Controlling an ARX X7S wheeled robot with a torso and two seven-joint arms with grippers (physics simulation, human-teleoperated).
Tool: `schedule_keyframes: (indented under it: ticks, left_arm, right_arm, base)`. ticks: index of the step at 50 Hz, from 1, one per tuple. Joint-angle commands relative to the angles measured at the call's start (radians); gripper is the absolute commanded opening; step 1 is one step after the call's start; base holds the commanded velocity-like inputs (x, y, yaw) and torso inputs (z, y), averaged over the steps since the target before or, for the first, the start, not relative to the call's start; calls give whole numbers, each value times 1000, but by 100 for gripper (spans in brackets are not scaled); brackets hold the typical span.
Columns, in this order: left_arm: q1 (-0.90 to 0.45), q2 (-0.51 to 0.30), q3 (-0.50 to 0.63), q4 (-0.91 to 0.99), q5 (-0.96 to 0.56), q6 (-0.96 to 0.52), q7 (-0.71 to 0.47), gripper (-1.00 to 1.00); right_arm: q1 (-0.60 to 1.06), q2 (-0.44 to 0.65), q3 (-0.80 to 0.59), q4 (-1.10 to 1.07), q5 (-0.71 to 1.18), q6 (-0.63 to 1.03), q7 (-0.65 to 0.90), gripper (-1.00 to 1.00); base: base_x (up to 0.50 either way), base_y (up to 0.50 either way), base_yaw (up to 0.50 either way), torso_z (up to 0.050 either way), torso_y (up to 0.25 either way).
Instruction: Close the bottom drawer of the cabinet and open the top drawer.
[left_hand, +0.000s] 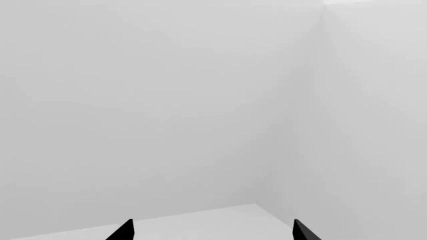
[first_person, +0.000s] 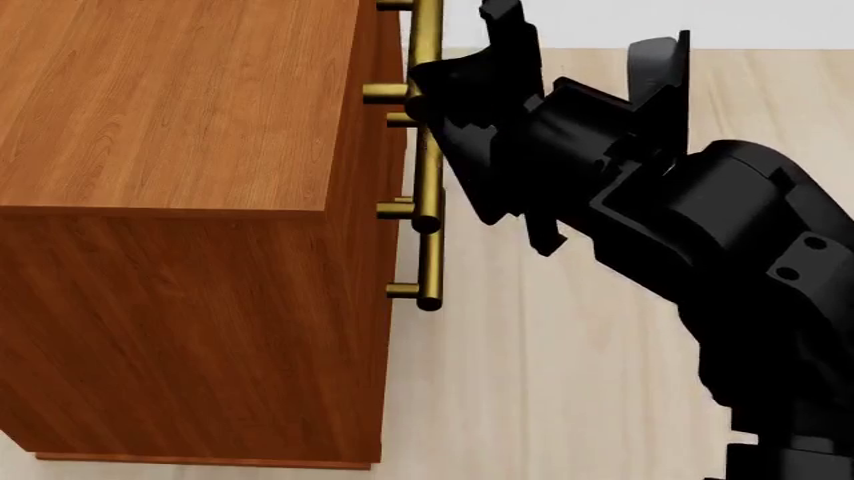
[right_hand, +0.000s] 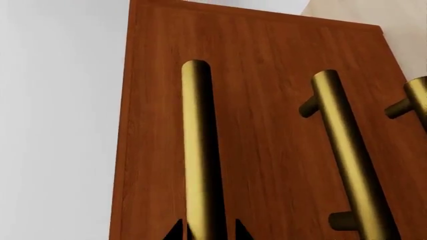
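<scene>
Cabinet (first_person: 174, 200): reddish-brown, on pale wood floor (first_person: 561, 380), drawer fronts facing right end effector (right_hand: 207, 231). Brass handle (right_hand: 199, 150) lying between right end effector's two tips, tips apart either side of bar; which drawer's handle, cannot tell. Left end effector (left_hand: 213, 231): tips spread apart, facing blank white walls (left_hand: 167, 100), nothing held.

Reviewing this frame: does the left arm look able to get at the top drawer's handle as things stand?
Probably not right now. The left gripper faces only a bare white wall corner, with no cabinet in its view, while the right gripper already straddles a brass handle.
</scene>
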Motion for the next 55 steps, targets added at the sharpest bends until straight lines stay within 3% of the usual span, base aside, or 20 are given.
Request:
schedule_keyframes:
  ticks: [1,30,51,55]
  left_arm:
    - [3,0,2,-2,2,5,1,100]
    - [2,-8,7,-5,-4,6,-7,100]
    - [1,-14,15,-8,-8,6,-12,100]
    - [86,40,8,5,77,67,57,100]
  right_arm:
    - [-3,6,-8,-16,-32,17,-10,-100]
    - [-7,83,42,-80,8,-14,39,-100]
    - [172,170,22,47,-3,15,22,-100]
    - [172,179,32,39,-6,-2,23,-100]
  base:
    - [0,0,0,0,0]
    - [0,0,0,0,1]
    - [2,0,0,1,2]
    - [3,0,0,2,3]
